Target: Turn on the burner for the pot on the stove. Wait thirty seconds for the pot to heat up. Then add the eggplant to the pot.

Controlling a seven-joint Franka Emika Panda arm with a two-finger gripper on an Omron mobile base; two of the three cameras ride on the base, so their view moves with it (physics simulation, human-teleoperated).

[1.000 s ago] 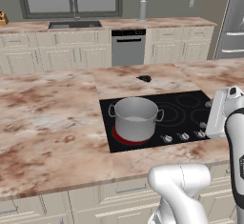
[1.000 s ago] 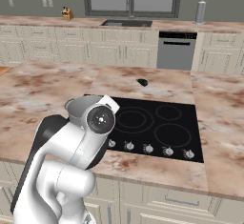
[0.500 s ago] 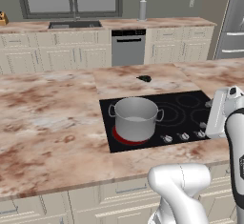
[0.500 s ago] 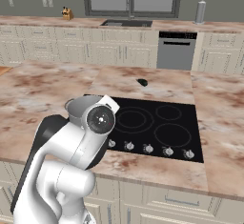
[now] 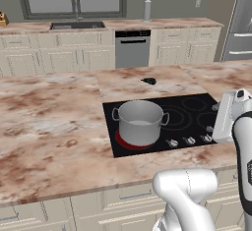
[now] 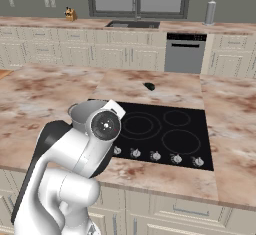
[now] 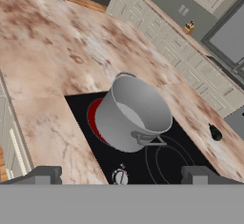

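Observation:
A grey steel pot [image 5: 140,122] stands lidless on the front left burner [image 5: 124,141], which glows red under it, on the black glass stove [image 5: 197,104]. The small dark eggplant [image 5: 149,81] lies on the counter just behind the stove. In the hand view my gripper [image 7: 121,176] is open with nothing between its fingertips [image 7: 45,174]. It looks down at the pot [image 7: 136,113], the red burner [image 7: 94,120] and the eggplant [image 7: 215,133]. The hand hovers above and in front of the pot.
A row of small silver knobs [image 6: 155,155] runs along the stove's front edge [image 6: 170,165]. Marble counter [image 5: 54,122] spreads to the left and behind. My arm hides most of the pot [image 6: 80,111] in the right base view. A sink [image 5: 77,25] sits at the far wall.

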